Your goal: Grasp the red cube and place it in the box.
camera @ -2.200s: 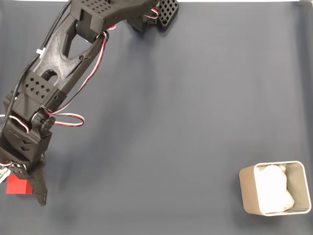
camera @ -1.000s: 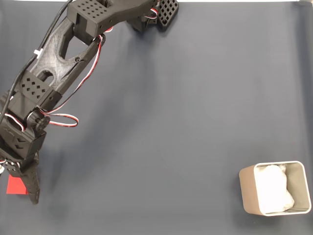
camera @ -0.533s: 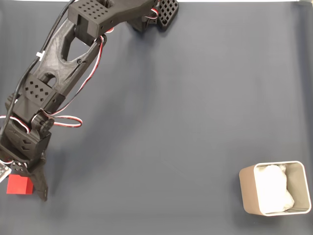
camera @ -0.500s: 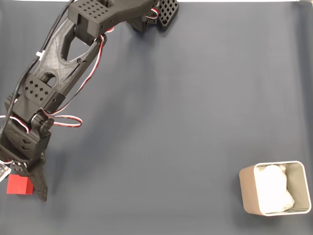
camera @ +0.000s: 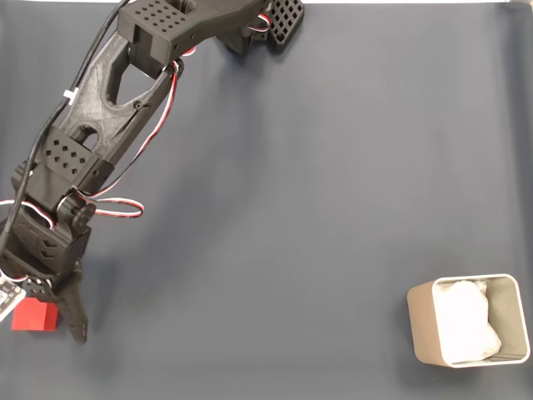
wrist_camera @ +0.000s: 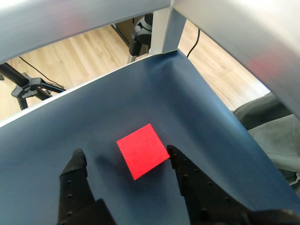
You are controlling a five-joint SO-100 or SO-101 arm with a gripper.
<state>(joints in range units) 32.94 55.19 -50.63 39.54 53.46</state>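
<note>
Between the spread gripper (wrist_camera: 124, 154) fingers lies the red cube (wrist_camera: 142, 151), the box (camera: 420, 327) well apart.

The red cube (camera: 33, 316) sits flat on the dark blue surface (camera: 300, 208) at the far left edge of the fixed view; my wrist view shows its matte top face (wrist_camera: 142, 151) turned diagonally. The beige box (camera: 422, 329), lined with crumpled white paper, stands upright at lower right, well apart.

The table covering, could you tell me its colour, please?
Dark navy blue table covering, plain; clearest in the wrist view.
</note>
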